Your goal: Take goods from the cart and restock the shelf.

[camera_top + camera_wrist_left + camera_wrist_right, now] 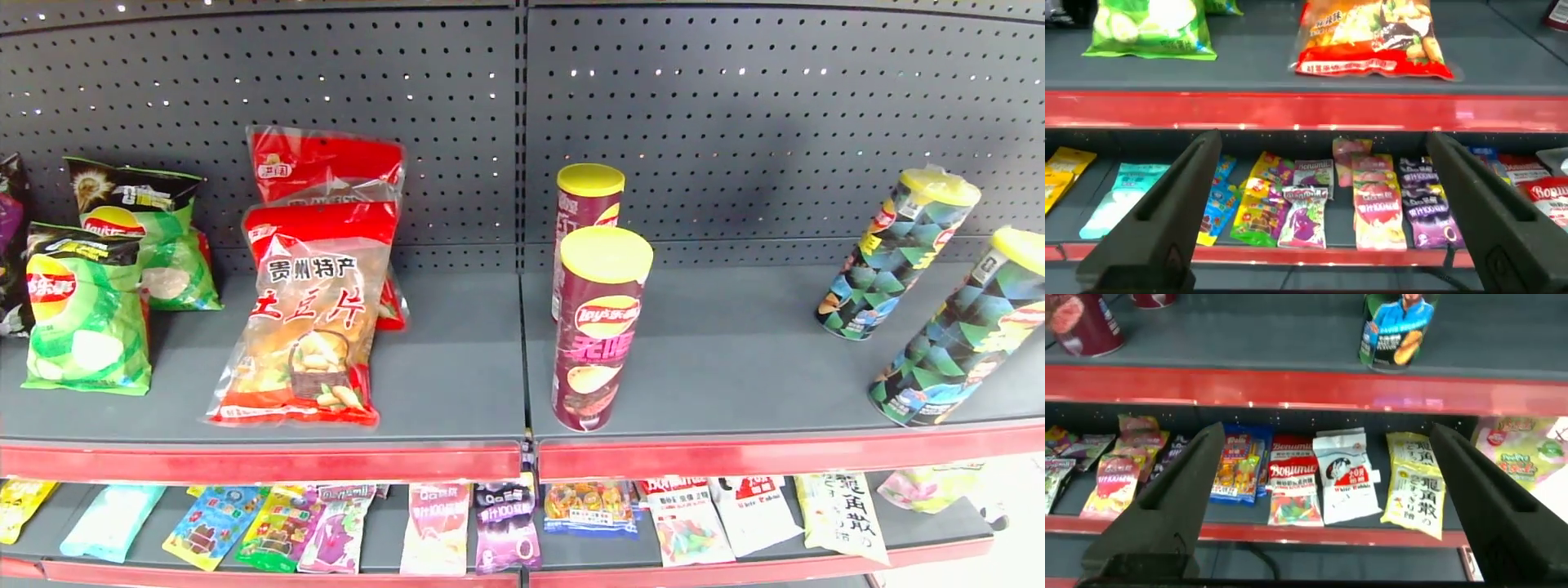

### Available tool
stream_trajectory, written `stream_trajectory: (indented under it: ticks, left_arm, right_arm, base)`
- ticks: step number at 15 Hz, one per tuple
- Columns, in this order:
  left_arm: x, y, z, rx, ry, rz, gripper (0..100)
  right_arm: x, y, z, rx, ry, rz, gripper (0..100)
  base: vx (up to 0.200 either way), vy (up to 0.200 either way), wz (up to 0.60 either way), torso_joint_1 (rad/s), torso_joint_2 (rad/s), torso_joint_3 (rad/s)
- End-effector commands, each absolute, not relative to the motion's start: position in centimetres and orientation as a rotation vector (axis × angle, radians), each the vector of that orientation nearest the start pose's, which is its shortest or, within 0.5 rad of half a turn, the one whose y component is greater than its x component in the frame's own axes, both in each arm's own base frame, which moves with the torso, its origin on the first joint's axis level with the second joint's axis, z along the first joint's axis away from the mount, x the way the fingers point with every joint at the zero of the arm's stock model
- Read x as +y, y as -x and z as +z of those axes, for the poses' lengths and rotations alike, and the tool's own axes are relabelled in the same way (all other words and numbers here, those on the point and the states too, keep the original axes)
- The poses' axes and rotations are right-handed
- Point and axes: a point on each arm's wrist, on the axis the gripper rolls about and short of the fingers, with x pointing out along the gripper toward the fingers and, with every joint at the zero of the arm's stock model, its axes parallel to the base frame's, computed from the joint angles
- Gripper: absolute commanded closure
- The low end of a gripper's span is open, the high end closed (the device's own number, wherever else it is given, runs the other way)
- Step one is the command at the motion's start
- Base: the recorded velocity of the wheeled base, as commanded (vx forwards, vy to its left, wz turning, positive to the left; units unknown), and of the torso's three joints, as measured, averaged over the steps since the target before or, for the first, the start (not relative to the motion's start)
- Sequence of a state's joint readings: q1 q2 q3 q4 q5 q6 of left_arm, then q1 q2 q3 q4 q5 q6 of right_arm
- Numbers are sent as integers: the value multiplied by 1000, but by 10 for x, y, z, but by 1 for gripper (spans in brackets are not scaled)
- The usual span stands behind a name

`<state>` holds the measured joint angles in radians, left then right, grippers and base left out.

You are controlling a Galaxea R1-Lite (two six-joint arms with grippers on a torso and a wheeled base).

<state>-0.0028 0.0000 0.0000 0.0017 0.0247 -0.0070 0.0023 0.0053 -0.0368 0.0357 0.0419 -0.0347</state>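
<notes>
The upper shelf [457, 384] is a grey board backed by a perforated panel [735, 122], with a red lip [261, 461] along its front edge and a seam at mid-width. Its widest bare stretch lies between the maroon canisters [602, 327] and the patterned canisters [894, 257] (the latter lean in the head view). A narrower gap sits between the maroon pair and the red snack bags [306, 327], whose front bag reaches almost to the lip. Green chip bags [86, 318] stand at the left end. Below, the lower shelf [922, 523] carries flat packets [437, 527] side by side along its front.

The left gripper [1323, 137] hangs in front of the shelving, level with the lower shelf, fingers spread wide and holding nothing. The right gripper [1327, 429] sits likewise, below a patterned canister, fingers apart and empty.
</notes>
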Motion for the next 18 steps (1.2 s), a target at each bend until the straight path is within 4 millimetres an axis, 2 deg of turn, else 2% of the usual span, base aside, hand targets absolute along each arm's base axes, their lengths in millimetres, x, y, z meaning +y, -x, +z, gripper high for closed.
stream_trajectory:
  ticks: [1, 4, 18]
  left_arm:
    - [1, 23, 75, 1, 8, 21, 0]
    - [1, 23, 75, 1, 6, 21, 0]
    - [1, 23, 75, 1, 9, 21, 0]
  right_arm:
    - [1, 26, 82, -1, 34, 43, 0]
    - [1, 26, 82, -1, 35, 46, 0]
    - [1, 26, 82, -1, 32, 48, 0]
  base:
    - [0, 0, 0, 0, 0, 0]
    - [0, 0, 0, 0, 0, 0]
    - [0, -200, 0, 6, 3, 1]
